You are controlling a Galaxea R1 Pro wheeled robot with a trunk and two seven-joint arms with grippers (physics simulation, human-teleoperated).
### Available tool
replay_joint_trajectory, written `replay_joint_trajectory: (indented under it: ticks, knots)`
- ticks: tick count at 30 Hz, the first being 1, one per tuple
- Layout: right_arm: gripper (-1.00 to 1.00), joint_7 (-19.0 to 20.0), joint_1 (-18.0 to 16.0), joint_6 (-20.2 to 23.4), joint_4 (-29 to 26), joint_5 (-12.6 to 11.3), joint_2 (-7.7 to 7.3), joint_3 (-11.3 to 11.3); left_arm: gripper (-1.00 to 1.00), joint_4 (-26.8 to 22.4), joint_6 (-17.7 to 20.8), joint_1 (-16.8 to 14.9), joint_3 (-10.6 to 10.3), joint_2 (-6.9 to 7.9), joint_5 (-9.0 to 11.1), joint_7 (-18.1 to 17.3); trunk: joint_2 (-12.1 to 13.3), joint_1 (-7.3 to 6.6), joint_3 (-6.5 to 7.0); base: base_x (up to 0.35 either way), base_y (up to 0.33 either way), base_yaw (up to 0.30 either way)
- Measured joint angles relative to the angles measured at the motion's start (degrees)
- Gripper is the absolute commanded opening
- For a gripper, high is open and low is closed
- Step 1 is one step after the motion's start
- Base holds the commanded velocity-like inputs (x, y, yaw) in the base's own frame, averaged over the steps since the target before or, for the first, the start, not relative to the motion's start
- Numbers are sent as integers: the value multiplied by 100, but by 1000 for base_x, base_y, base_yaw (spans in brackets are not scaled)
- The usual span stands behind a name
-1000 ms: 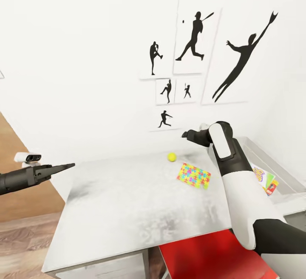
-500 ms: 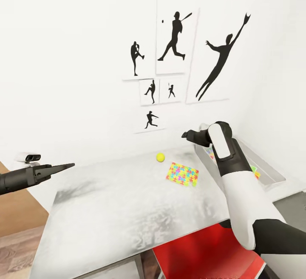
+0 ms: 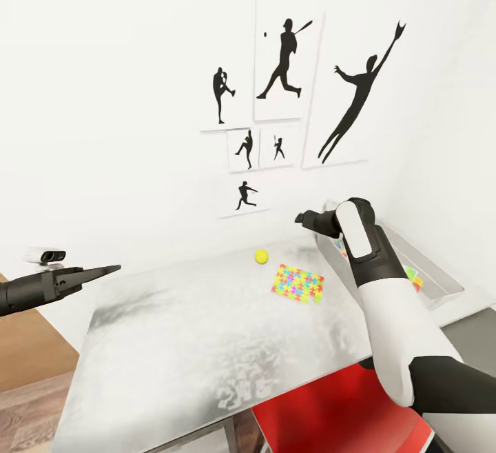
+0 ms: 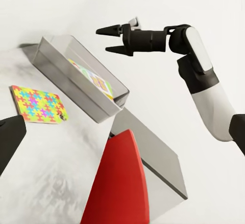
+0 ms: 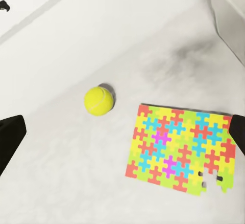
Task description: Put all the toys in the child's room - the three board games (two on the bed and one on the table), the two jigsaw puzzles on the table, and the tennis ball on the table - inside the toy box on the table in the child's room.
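Right gripper [image 4: 113, 40] fingers spread and empty above the table [image 3: 179, 343], tennis ball [image 5: 98, 101] and jigsaw puzzle [image 5: 181, 149] below between its fingertips, left gripper [image 3: 103, 272] fingers apart, holding nothing

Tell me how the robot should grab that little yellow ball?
Judging by its shape, the small yellow-green tennis ball suits any side, so probably straight down from above, fingers across its middle. It sits free on the white table, apart from the flat colourful jigsaw puzzle.
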Motion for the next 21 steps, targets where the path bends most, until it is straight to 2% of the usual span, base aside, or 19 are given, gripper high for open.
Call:
replay_joint_trajectory:
  ticks: [8,21]
  knots:
    - [100,-2,-1,-4,7,4,2,10,100,1,0,0,0,0,-15,0,0,-1,0,127,2,0]
    - [100,-9,-7,-5,15,-11,27,23,100,2,0,0,0,0,-5,0,0,0,0,47,0,0]
